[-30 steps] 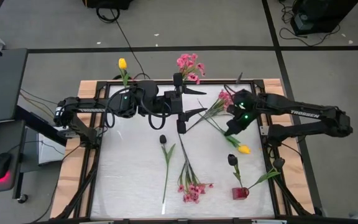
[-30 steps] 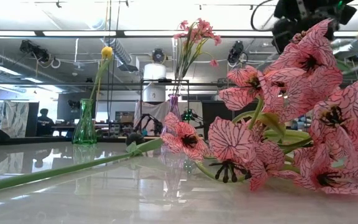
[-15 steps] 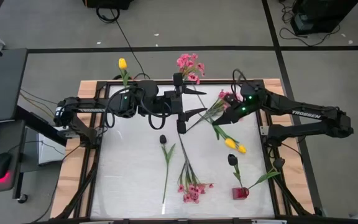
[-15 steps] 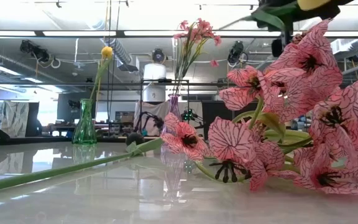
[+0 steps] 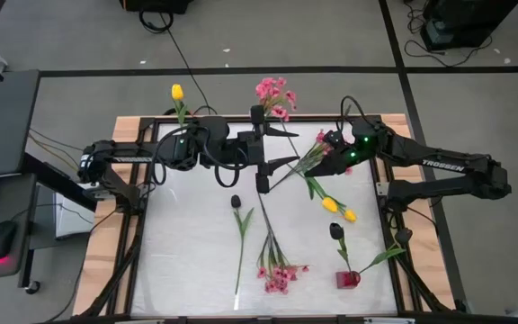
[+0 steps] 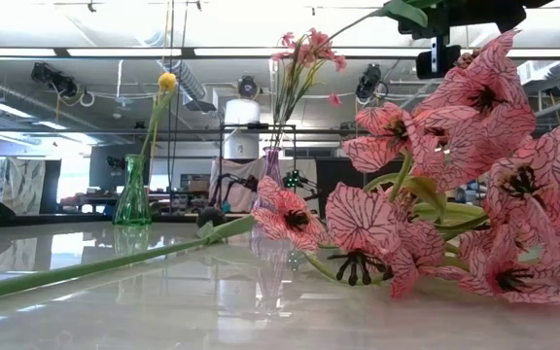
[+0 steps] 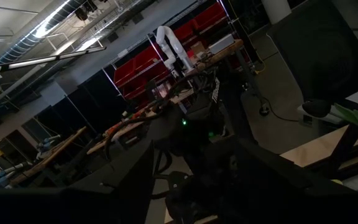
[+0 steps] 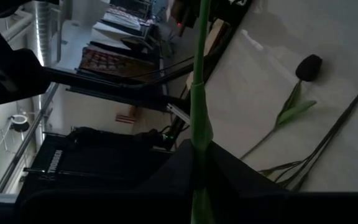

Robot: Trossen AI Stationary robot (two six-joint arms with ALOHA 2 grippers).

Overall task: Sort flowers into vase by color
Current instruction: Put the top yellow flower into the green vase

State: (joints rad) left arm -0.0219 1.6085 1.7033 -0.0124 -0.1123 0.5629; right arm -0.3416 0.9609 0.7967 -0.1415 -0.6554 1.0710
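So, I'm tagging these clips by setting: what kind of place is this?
Probably a robotics lab or workshop: exposed ceiling ducts, a white robot arm on a far workbench, and red storage racks behind it.

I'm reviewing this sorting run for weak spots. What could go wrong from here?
1. The right hand pinches the yellow tulip far up its stem, so the bloom sticks out and could snag the pink spray beside it.
2. The green vase has a narrow mouth already holding a yellow flower; threading in the stem may miss or tip it.
3. The left hand waits open nearby, crowding the path.
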